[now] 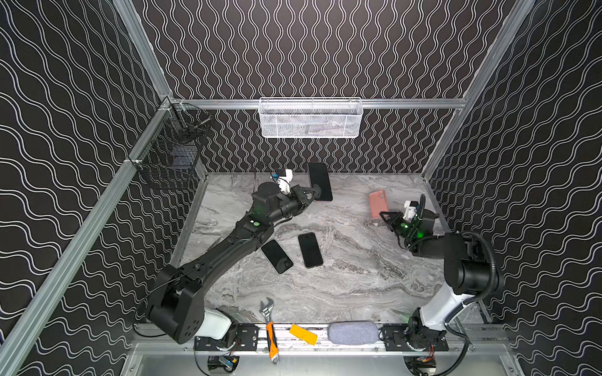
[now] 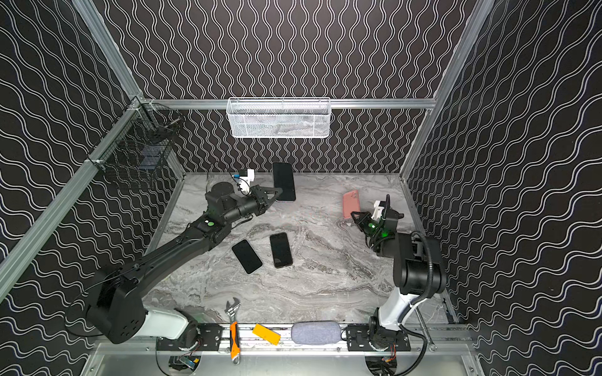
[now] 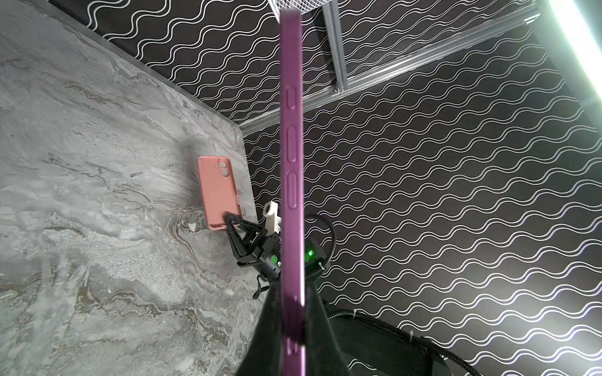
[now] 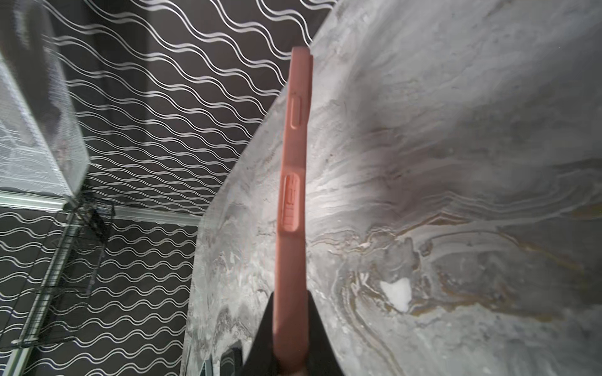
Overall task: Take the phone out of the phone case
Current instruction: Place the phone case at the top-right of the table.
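Two tools are each pinched on a separate thing, and the phone is already out of its case. The phone (image 1: 320, 181) is gripped near one end by the left tool (image 1: 313, 192), which is pressed tight on it. It is held raised over the back of the counter (image 1: 342, 293), with its dark screen turned toward both top views. The phone's purple side (image 3: 292, 146), with three buttons, is shown edge-on in the left wrist view.

The pink phone case (image 1: 379, 203) is pinched at its near end by the right tool (image 1: 385, 215), well apart from the phone and near the counter's right edge. Whether the case touches the counter cannot be told.

A tilted dark handset (image 1: 277, 256) and a second dark handset (image 1: 310, 250) are laid flat at mid-counter.
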